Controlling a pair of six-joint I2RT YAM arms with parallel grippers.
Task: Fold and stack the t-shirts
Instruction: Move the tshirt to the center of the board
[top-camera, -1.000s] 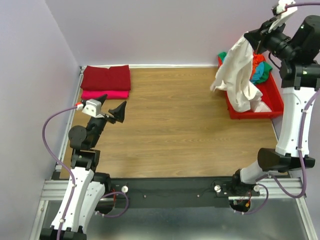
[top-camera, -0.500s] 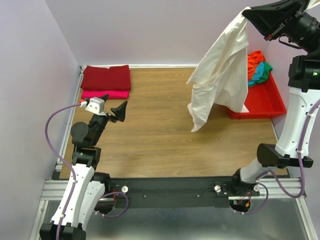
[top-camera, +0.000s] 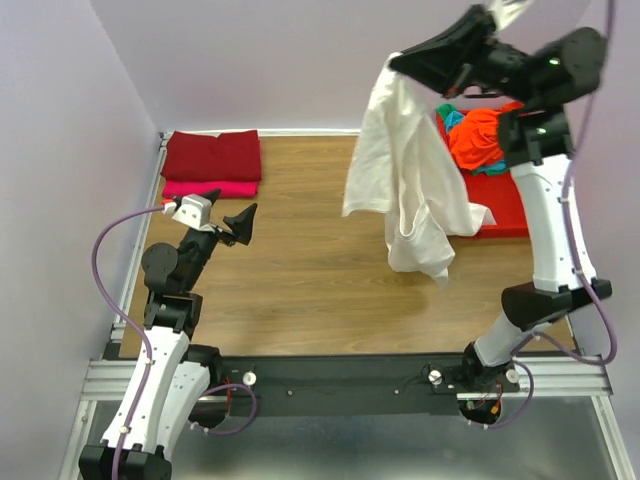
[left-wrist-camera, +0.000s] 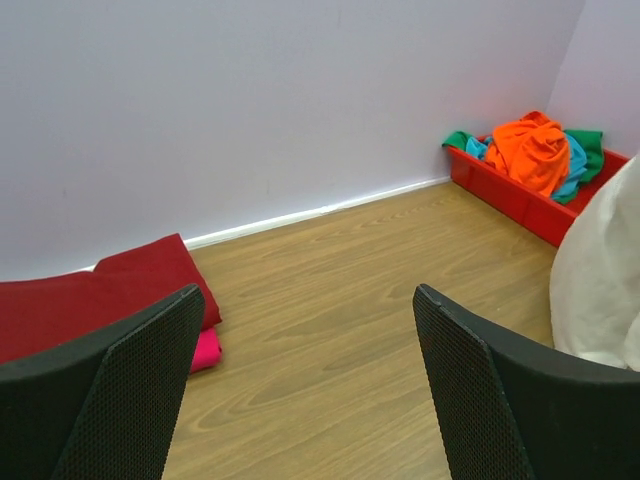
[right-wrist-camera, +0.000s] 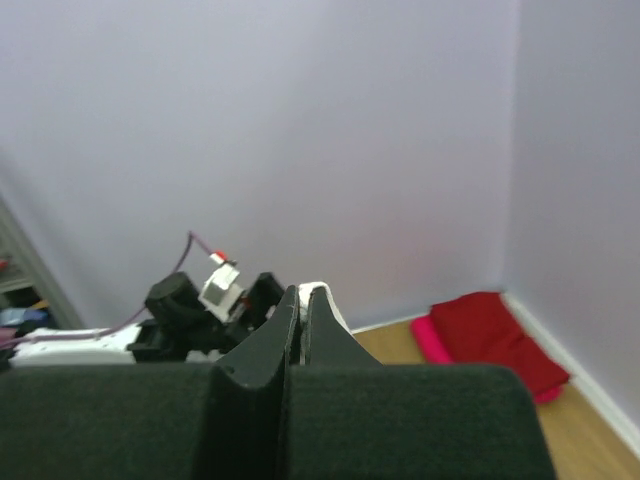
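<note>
**Cream shirt aloft; left pincer empty**

Upper left of the top view: the dark red shirt (top-camera: 211, 155) is folded and lies on the folded pink shirt (top-camera: 210, 188) at the counter's (top-camera: 300, 270) back corner. Just below that stack is the left pincer (top-camera: 226, 208), jaws wide apart, holding nothing. Right of centre, the cream-white shirt (top-camera: 405, 180) hangs from the right pincer (top-camera: 400, 62), which is clamped tight on its top edge. Whether the hem touches the counter is unclear. Upper right: the orange shirt (top-camera: 478, 138) is heaped in the red tray (top-camera: 505, 205).
</note>
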